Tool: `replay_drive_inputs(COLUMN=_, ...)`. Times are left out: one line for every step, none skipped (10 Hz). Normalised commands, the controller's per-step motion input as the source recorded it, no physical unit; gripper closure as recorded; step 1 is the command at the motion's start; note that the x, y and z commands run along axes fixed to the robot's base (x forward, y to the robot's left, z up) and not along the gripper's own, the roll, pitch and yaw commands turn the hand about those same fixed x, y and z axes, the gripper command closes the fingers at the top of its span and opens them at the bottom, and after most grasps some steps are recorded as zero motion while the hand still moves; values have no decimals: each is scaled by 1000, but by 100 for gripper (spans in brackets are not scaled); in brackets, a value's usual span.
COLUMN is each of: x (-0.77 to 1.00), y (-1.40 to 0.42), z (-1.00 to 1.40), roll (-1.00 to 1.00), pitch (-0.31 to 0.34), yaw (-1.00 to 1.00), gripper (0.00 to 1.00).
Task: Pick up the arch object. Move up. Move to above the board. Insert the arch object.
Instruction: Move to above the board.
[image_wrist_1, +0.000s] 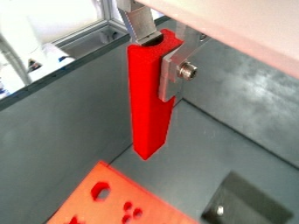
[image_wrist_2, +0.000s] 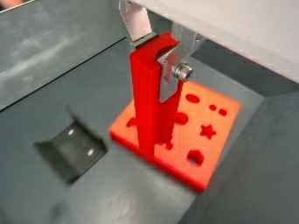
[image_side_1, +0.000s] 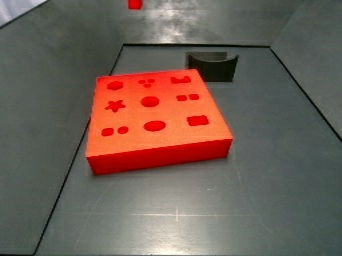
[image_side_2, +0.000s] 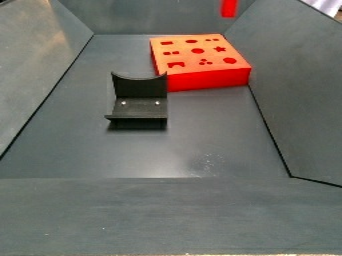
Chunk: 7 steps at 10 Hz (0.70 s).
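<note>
Clamping a red rod, the tool holds it upright, high near the board.

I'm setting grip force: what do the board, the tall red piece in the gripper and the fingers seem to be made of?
Board: likely plastic, with a matte orange-red surface, uniform colour and crisp recesses. Tall red piece, clamped in the raised gripper: probably similar plastic, with a faint sheen. Fingers: metal, a flat silver plate with a bolt.
</note>
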Motion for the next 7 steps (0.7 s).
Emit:
replay_drive_inputs(x=374, y=-1000, z=24, roll=-9, pitch=116, yaw=13, gripper=100)
replay_drive_inputs(x=380, y=-1000, z=26, roll=-12, pitch=119, yaw=8, gripper=100)
replay_drive_inputs(x=390, y=-1000, z=29, roll=7, pitch=124, yaw=12, gripper=100)
replay_drive_inputs(x=409, y=-1000, z=36, roll=0, pitch=129, yaw=9, gripper=100)
replay_drive_inputs(x=419, y=-1000, z=37, roll=11, pitch=136, yaw=12, gripper=100)
replay_drive_inputs(x=448, y=-1000, z=41, roll=30, pitch=143, yaw=13, gripper=100)
replay_drive_inputs(x=455, y=-910, z=41, roll=58, pitch=153, yaw=11, gripper=100)
